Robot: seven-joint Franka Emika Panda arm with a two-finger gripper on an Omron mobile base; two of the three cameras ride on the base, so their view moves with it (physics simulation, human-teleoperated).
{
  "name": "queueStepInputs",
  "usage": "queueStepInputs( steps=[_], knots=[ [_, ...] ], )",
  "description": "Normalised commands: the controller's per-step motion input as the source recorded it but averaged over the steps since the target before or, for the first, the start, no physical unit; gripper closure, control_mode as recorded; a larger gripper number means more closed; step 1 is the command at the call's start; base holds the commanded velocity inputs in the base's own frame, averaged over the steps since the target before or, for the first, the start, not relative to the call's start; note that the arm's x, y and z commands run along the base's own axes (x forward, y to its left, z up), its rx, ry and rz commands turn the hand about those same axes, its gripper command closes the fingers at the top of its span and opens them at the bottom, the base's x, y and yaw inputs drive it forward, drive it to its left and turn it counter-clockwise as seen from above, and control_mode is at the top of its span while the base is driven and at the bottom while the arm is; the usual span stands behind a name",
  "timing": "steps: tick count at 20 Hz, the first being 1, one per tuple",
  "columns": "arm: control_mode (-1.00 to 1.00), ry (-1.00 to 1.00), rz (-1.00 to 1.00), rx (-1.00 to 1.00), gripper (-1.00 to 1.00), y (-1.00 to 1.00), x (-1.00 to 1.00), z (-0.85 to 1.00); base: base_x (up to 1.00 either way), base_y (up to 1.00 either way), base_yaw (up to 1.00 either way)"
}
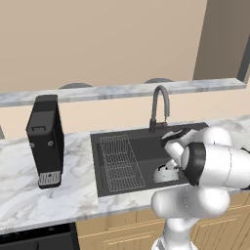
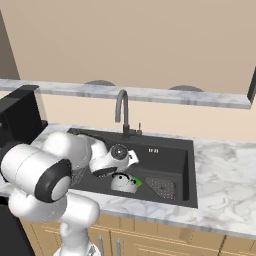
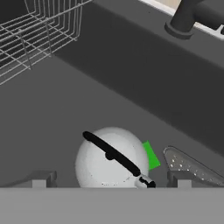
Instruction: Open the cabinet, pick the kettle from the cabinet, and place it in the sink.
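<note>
The kettle, a silvery dome with a black handle on top, sits upright on the floor of the dark grey sink, in its right half. It also shows as the kettle and the kettle. My gripper hangs just above the kettle, open, with one finger tip on each side of it and nothing between them. A small green mark lies at the kettle's side. The white hand reaches down into the sink. The cabinet is below the counter.
A wire rack fills the sink's left half. The gooseneck faucet stands behind the basin, and a drain strainer lies right of the kettle. A black coffee machine stands on the marble counter to the left.
</note>
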Motion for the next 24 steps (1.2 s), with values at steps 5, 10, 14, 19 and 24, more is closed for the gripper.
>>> queueStepInputs(
  steps=[5,10,14,19,24],
  knots=[
    [-1.0,0.19,0.0,0.0,-1.0,-0.4,-0.25,0.92,0.0,0.0,0.0],
    [-1.0,0.15,0.0,0.01,-1.0,-0.49,-0.26,1.0,0.0,0.0,0.0],
    [-1.0,0.14,0.0,0.04,-1.0,-0.53,-0.28,1.0,0.0,0.0,0.0],
    [-1.0,0.12,0.0,0.07,-1.0,-0.4,-0.44,0.94,0.0,0.0,0.0],
    [-1.0,0.0,0.0,0.09,-1.0,0.01,-0.88,0.51,0.0,0.0,0.0]
  ],
)
